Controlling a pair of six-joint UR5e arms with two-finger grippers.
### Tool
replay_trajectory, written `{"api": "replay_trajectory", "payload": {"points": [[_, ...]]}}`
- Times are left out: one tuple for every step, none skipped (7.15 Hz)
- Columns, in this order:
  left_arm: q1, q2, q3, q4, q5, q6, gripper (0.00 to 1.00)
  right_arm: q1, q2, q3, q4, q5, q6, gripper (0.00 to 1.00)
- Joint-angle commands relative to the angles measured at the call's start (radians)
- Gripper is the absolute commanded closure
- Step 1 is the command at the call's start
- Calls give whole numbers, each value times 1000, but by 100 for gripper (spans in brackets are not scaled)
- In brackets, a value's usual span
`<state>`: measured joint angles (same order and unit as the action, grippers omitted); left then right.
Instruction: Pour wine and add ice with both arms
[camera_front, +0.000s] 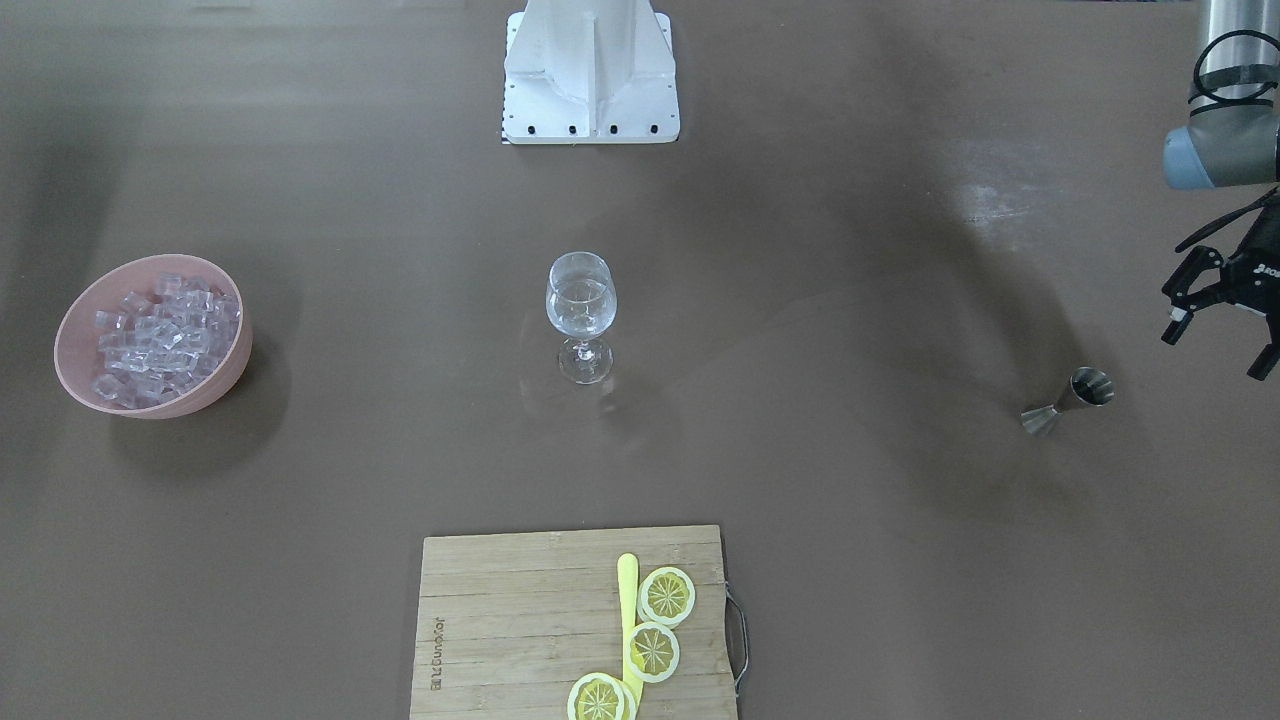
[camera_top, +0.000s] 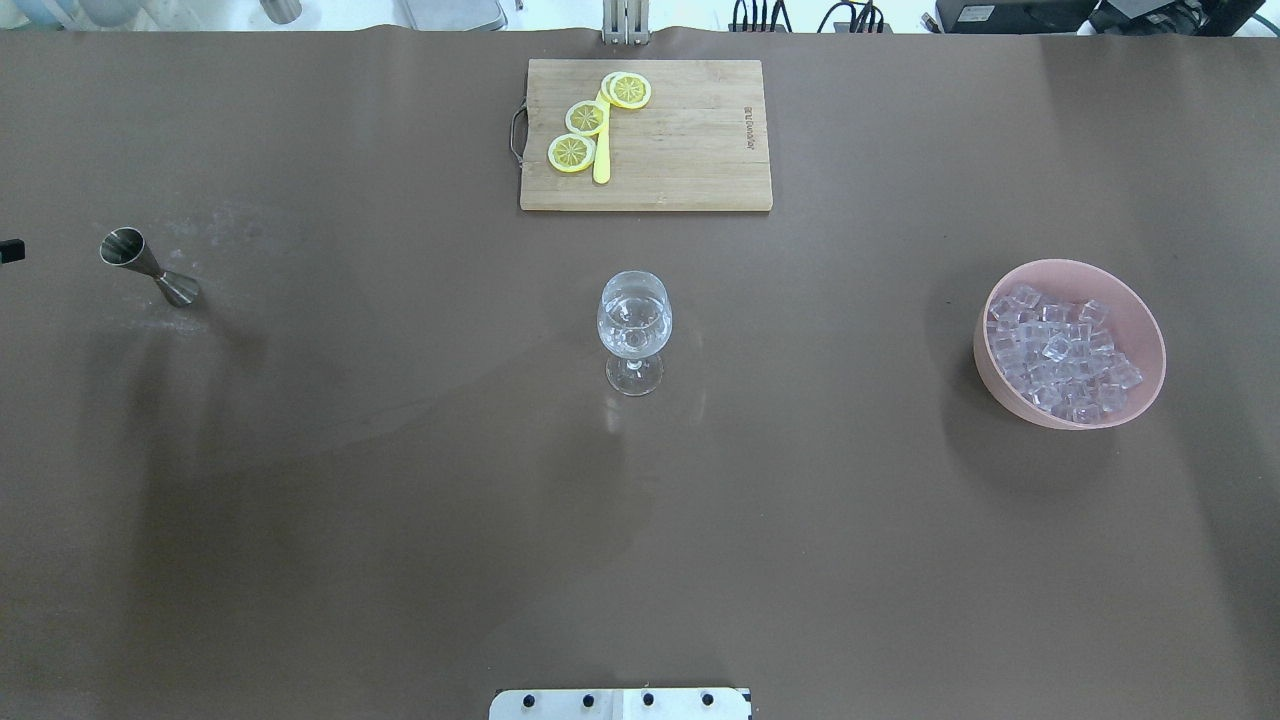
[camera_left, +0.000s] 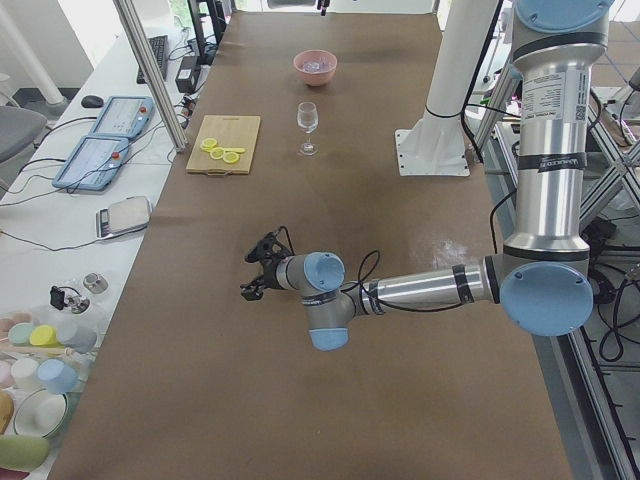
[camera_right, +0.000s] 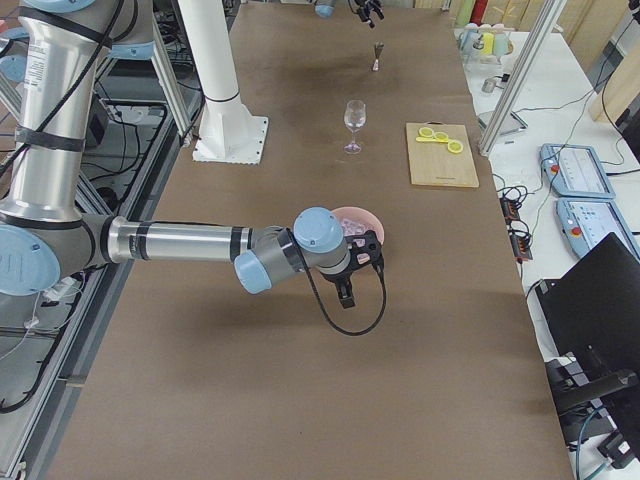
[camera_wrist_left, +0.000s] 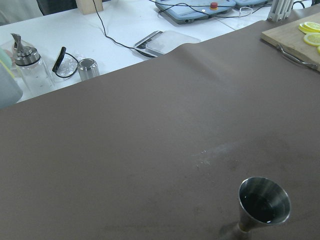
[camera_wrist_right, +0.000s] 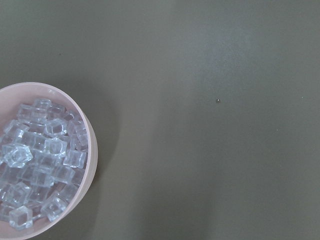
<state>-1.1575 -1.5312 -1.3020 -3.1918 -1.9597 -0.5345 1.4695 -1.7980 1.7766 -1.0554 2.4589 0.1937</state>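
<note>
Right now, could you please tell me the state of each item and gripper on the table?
wine glass: upright, a little clear liquid inside.
jigger: upright, ungripped, contents unclear.
pink bowl: upright, holding ice cubes.
cutting board: flat, bearing lemon slices.
left gripper: open, empty.
right gripper: open, empty.

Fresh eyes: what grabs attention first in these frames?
A stemmed glass stands alone at the centre of the table. On the robot's right sits a pink bowl heaped with ice; on its left a steel jigger, with the open left gripper hanging beside it.
</note>
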Motion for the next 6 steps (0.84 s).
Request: {"api": "replay_trajectory", "payload": {"points": [[62,3,22,-20,106,-16,3,0,0,1,0,3,0,0],[93,3,50,-63,167,-25,3,0,2,3,0,3,0,0],[132,-1,50,-82,177,-89,3,0,2,6,1,3,0,0],[166,-9,46,-85,177,-129,3,0,0,6,2,2,0,0],[176,-10,46,-98,177,-128,3,0,0,6,2,2,0,0],[197,-10,46,-103,185,-130,3,0,0,6,2,2,0,0]]}}
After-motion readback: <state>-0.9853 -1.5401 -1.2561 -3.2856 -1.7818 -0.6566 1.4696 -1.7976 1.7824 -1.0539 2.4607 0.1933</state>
